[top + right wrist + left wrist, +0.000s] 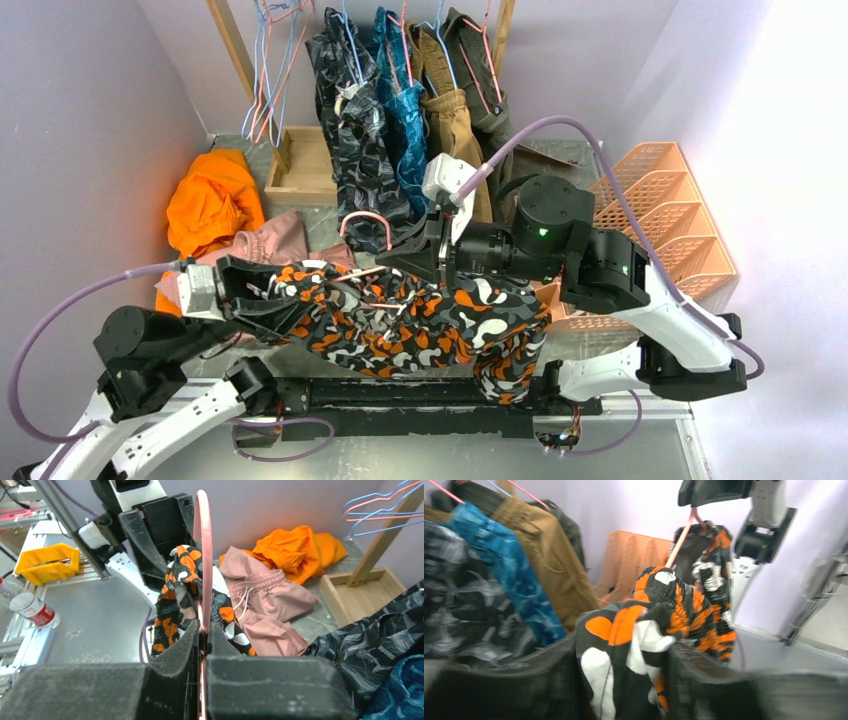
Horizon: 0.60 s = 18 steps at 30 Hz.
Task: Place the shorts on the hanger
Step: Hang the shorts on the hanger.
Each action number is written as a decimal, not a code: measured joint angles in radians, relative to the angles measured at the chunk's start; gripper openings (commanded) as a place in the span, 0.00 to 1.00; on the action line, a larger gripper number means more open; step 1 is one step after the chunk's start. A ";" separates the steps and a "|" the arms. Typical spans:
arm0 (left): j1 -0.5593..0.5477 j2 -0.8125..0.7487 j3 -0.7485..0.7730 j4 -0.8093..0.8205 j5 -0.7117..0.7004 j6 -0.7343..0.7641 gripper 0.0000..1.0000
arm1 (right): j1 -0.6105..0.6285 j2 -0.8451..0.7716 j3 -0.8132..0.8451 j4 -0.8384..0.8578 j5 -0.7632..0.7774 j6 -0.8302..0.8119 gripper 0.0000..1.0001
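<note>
Right fingers (175, 650) pinching hanger (204, 555), left fingers (549, 680) opening at camo shorts (624, 645), pink shorts (265, 605), hung clothes (370, 130) behind.

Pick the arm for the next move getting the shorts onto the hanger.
Left. The left hand is half open at the shorts, so it can probably feed the fabric onto the hanger. The right hand is clamped on that hanger and looks best used steadying it.
</note>
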 measured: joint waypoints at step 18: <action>0.000 0.048 0.473 -0.129 -0.117 0.093 0.99 | 0.000 -0.047 0.065 0.171 0.050 -0.003 0.00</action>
